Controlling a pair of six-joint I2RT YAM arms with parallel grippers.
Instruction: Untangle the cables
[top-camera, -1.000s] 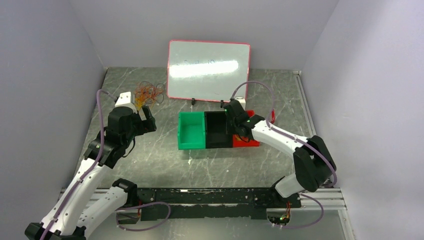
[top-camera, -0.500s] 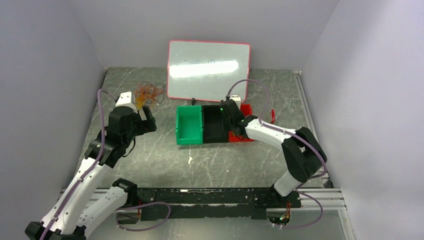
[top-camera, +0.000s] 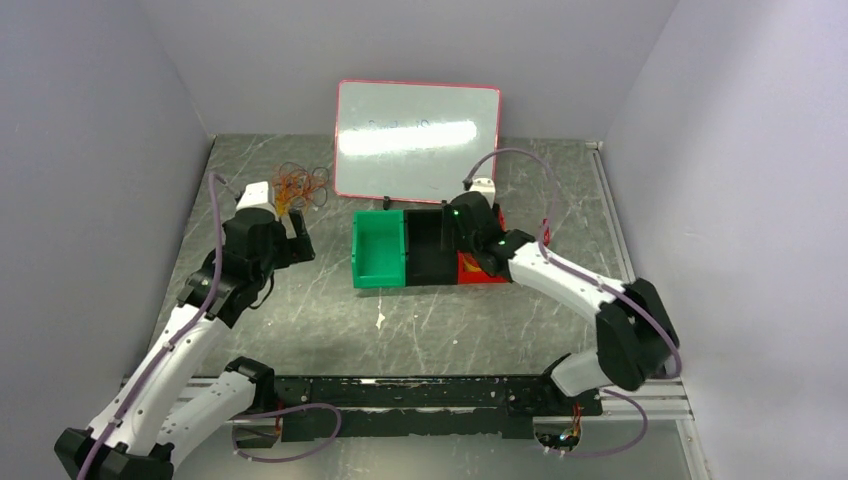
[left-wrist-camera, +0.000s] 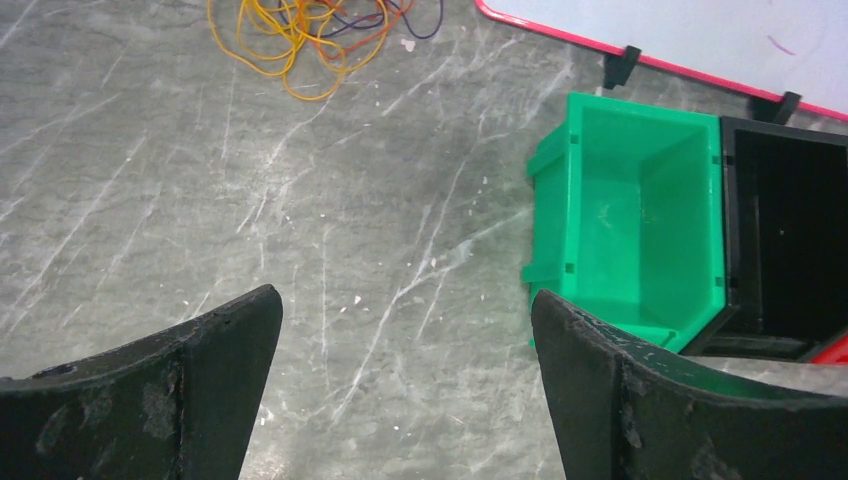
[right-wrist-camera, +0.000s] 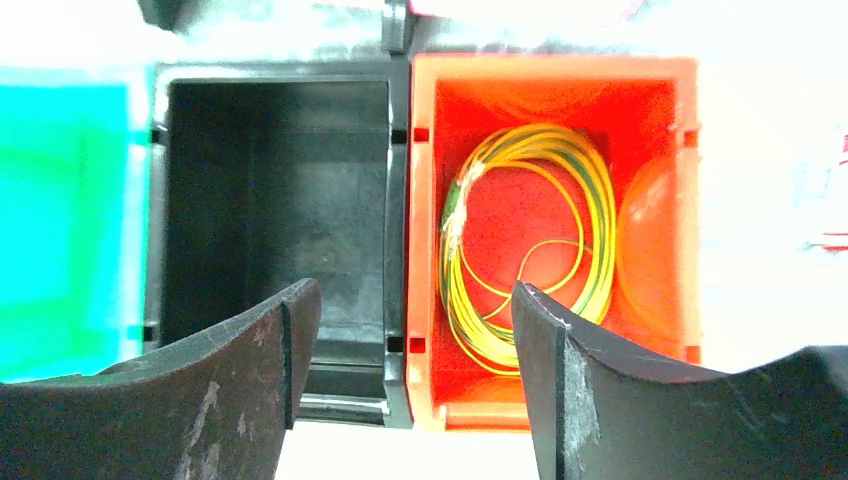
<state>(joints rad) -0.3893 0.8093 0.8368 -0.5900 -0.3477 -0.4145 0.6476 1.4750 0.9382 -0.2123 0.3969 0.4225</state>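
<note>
Overhead, a grey marbled table (top-camera: 420, 320) holds two white-and-black arms that reach in from 6 o'clock. A red-framed whiteboard (top-camera: 418, 140) leans at 12 o'clock. Three small bins stand touching in a row just beyond the table's centre. The green bin (top-camera: 378, 255) is at the row's 9 o'clock end, the black bin (top-camera: 432, 255) is in the middle, and the red bin (top-camera: 482, 274) is at the 3 o'clock end.

The cables (top-camera: 300, 186) are a loose tangle of thin orange, yellow and dark loops. They lie on the table at 11 o'clock, just beside the whiteboard's lower left corner and well apart from the bins. A separate yellow-green coil (right-wrist-camera: 458, 285) lies flat inside the red bin and covers much of its floor.

The left gripper (left-wrist-camera: 402, 298) is over the table at about 10 o'clock, with the cables near it towards 12 o'clock. Its fingers are spread as wide as they go and grip nothing. Its wrist camera shows the cables at 11 o'clock and the green bin at 3 o'clock.

The right gripper (right-wrist-camera: 415, 290) hangs above the bins, over the wall shared by the black and red ones. Its fingers stand well apart and hold nothing. The coil lies below them, towards 3 o'clock in the wrist view.
</note>
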